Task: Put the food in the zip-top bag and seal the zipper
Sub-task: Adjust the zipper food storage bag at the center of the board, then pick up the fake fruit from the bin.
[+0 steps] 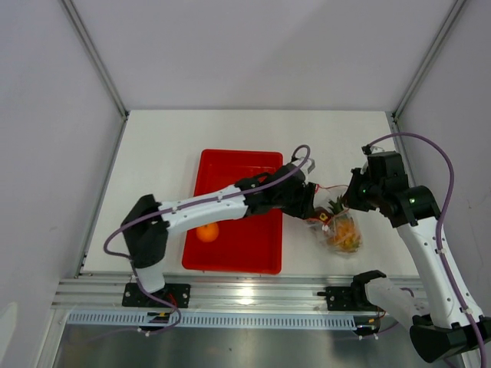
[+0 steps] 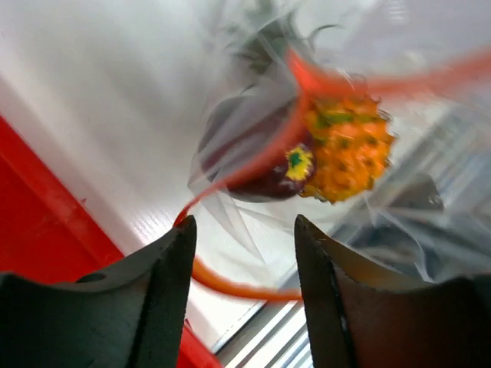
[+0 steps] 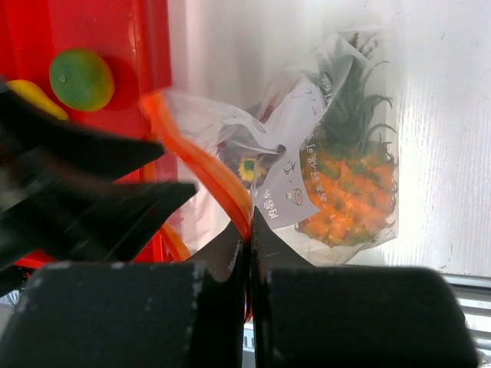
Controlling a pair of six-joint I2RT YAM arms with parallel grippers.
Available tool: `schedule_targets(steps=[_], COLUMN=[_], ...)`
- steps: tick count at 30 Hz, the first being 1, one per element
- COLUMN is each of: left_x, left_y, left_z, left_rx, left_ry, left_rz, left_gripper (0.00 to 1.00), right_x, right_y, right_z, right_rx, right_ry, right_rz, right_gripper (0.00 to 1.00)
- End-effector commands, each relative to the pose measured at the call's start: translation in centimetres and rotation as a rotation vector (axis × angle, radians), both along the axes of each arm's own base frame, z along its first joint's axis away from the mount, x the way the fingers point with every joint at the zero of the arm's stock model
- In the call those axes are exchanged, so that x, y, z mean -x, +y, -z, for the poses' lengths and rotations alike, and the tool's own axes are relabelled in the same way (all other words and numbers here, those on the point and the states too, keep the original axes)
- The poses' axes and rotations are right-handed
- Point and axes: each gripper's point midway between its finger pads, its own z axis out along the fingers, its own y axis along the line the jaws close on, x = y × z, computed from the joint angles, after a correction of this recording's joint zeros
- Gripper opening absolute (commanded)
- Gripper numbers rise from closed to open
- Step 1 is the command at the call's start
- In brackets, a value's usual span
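My right hand (image 3: 247, 230) is pressed together, pinching the thin orange zipper (image 3: 207, 172). My left hand (image 2: 244, 230) is spread around that strip. The crinkly clear bag (image 3: 222, 126) lies on the white desk (image 3: 453, 153) just beside the smooth red tray (image 1: 238, 165), holding the knobbly pineapple (image 3: 349, 192) and a glossy dark red fruit (image 2: 261, 184).

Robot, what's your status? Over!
Left end effector open. Right end effector shut on zipper. Pineapple in bag, unsealed. Green fruit, orange in tray.

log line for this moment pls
left gripper: open | right gripper: shut on zipper | zip-top bag: pineapple, dark red fruit inside | tray: orange, green fruit
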Motion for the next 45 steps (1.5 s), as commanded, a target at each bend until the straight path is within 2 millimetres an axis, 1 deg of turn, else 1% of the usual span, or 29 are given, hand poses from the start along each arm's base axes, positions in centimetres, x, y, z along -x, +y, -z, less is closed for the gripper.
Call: schedule_targets(steps=[1,2,3,4,5,6,8,9,11,12,14,15,16,17,18,19,20,23,24,25,26,29,33,37,39,40,41,42,45], left_x=[0.9,1.3,1.5,1.7,2.1,2.0,2.2,1.7,1.7,1.1,0.6,-0.3,-0.8,-1.1,-2.1,-2.2,-2.8,-3.2,-3.4,-3.4,-3.7,-3.9,-4.6,-5.1,-5.7,-6.0,-5.9,-6.8,-7.2], left_y=[0.5,0.9,1.3,1.8,2.7,3.5,5.2,6.1,8.0,8.9,10.5,12.0,12.8,13.6,15.0,15.6,16.7,18.5,18.8,19.3,19.3,19.3,18.3,17.5,18.0,18.2,19.2,19.5,21.0], left_z=[-9.4,-10.4,-11.3,-11.7,-12.9,-12.9,-14.2,-14.1,-14.0,-14.1,-13.3,-12.9,-12.6,-11.4,-10.2,-9.5,-8.7,-7.1,-7.1,-6.2,-6.2,-4.8,-3.6,-2.5,-1.6,-1.6,-0.8,-0.8,0.6], left_rx=[0.235,0.26,0.279,0.282,0.301,0.285,0.296,0.286,0.281,0.285,0.266,0.266,0.266,0.243,0.227,0.216,0.197,0.155,0.162,0.146,0.157,0.15,0.14,0.106,0.055,0.039,-0.011,-0.038,-0.142], left_ry=[-0.157,-0.169,-0.183,-0.193,-0.208,-0.215,-0.24,-0.245,-0.238,-0.228,-0.199,-0.18,-0.166,-0.141,-0.118,-0.097,-0.078,-0.072,-0.08,-0.076,-0.075,-0.042,-0.001,0.044,0.063,0.068,0.09,0.084,0.085], left_rz=[0.039,0.049,0.05,0.053,0.051,0.035,0.004,-0.026,-0.065,-0.098,-0.133,-0.194,-0.223,-0.252,-0.3,-0.314,-0.353,-0.415,-0.431,-0.444,-0.454,-0.473,-0.474,-0.458,-0.488,-0.503,-0.523,-0.548,-0.582], left_gripper=[0.59,0.61,0.67,0.7,0.73,0.78,0.84,0.9,1.0,0.99,1.0,1.0,0.99,0.99,1.0,1.0,1.0,1.0,0.99,0.99,0.99,0.99,1.0,0.99,0.99,1.0,0.99,1.0,0.99], right_x=[-0.5,-0.4,-0.5,-0.4,-0.5,-0.5,-0.5,-0.5,-0.6,-0.6,-0.7,-0.7,-0.7,-0.8,-0.8,-0.7,-0.8,-1.0,-1.0,-1.1,-1.2,-1.2,-0.8,-0.5,-0.5,-0.6,-0.5,-0.5,-0.7], right_y=[0.0,0.0,0.0,0.1,0.1,0.1,0.2,0.2,0.3,0.5,0.9,1.1,1.3,1.7,1.8,1.9,2.1,2.3,2.3,2.4,2.3,2.0,2.4,1.7,1.5,1.4,1.3,1.3,1.1], right_z=[-0.3,-0.2,-0.3,-0.3,-0.3,-0.3,0.0,0.1,0.4,0.4,0.6,0.8,1.0,1.4,1.7,2.0,2.5,3.1,3.5,3.6,3.8,3.9,4.4,5.5,5.5,5.3,5.3,5.4,5.6], right_rx=[0.001,0.002,0.0,-0.001,-0.003,-0.003,-0.004,0.0,-0.002,-0.007,-0.028,-0.037,-0.046,-0.056,-0.058,-0.056,-0.057,-0.057,-0.055,-0.051,-0.044,-0.019,-0.035,-0.007,-0.004,-0.005,-0.009,-0.011,-0.011], right_ry=[-0.028,-0.026,-0.032,-0.033,-0.038,-0.042,-0.038,-0.037,-0.037,-0.039,-0.044,-0.042,-0.042,-0.034,-0.028,-0.023,-0.01,-0.005,0.008,0.01,0.013,0.028,0.04,0.066,0.064,0.054,0.041,0.038,0.047], right_rz=[-0.001,-0.005,-0.003,-0.006,-0.006,-0.009,-0.016,-0.021,-0.029,-0.035,-0.047,-0.055,-0.064,-0.079,-0.085,-0.094,-0.103,-0.12,-0.124,-0.129,-0.135,-0.129,-0.139,-0.118,-0.097,-0.087,-0.081,-0.074,-0.049], right_gripper=[0.0,0.0,0.0,0.0,0.0,0.0,0.0,0.0,0.0,0.0,0.0,0.0,0.0,0.0,0.0,0.0,0.0,0.0,0.0,0.0,0.0,0.0,0.0,0.0,0.0,0.0,0.0,0.0,0.0])
